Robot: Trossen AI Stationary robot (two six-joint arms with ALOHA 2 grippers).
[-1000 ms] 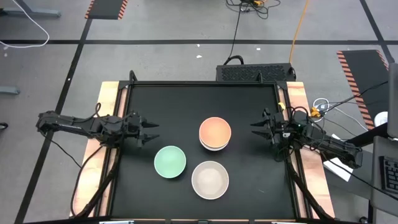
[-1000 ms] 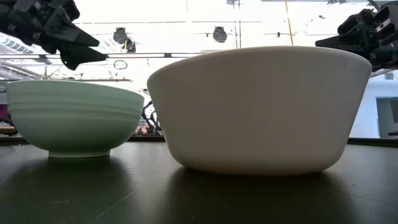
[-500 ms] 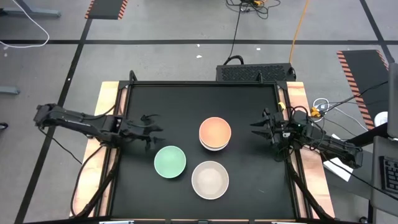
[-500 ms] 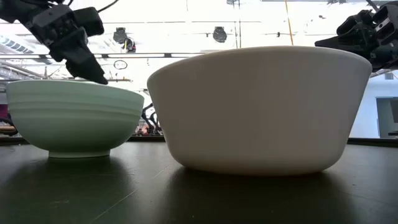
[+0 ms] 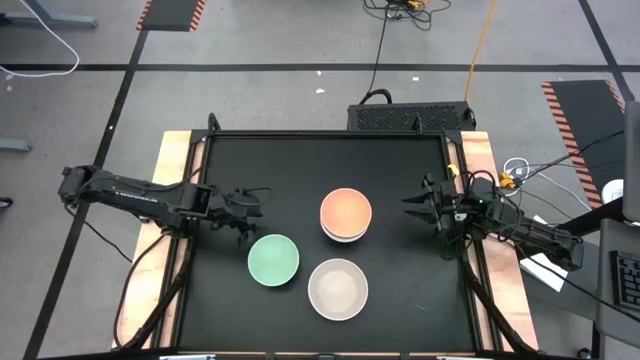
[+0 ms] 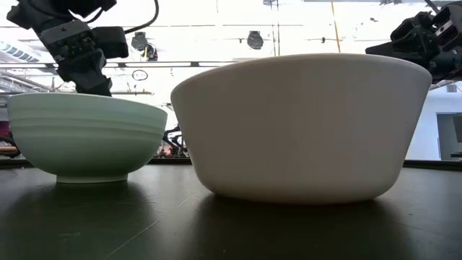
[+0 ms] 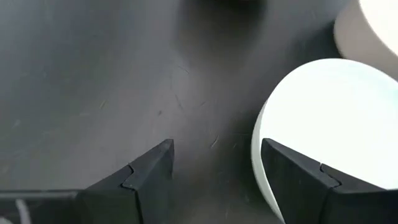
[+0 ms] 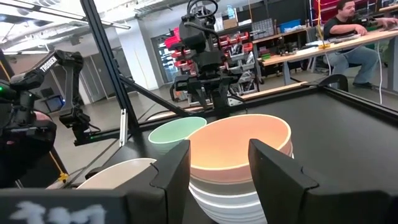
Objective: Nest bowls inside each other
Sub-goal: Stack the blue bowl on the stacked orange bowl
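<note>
Listing containers on the black table top (image 5: 300, 170), clock directions taken from the table's centre in the high view.

Item 1: salmon-orange bowl (image 5: 346, 211), just right of centre toward 3 o'clock. It sits nested on top of a stack; a white bowl (image 5: 343, 236) rim shows beneath it in the high view, and the right wrist view shows white rims layered under the orange one. How many bowls lie in that stack cannot be told. Orange bowl's interior holds nothing.

Item 2: mint green bowl (image 5: 273, 259), toward 7 o'clock, standing alone and upright, faint horizontal ridges on its outer wall in the low view. Nothing inside.

Item 3: cream-beige bowl (image 5: 338, 288), toward 5 o'clock, just beside the mint bowl, apart from it. No other bowl rests within.

Left gripper (image 5: 243, 215): toward 9 o'clock, tilted downward just beside the mint green bowl's rim, at its upper left. Jaws spread, nothing between them; one finger stands close against the bowl's outer edge in the left wrist view, and contact cannot be told.

Right gripper (image 5: 411, 207): waiting toward 3 o'clock near the table's right edge, facing the stack, jaws spread and holding nothing.
</note>
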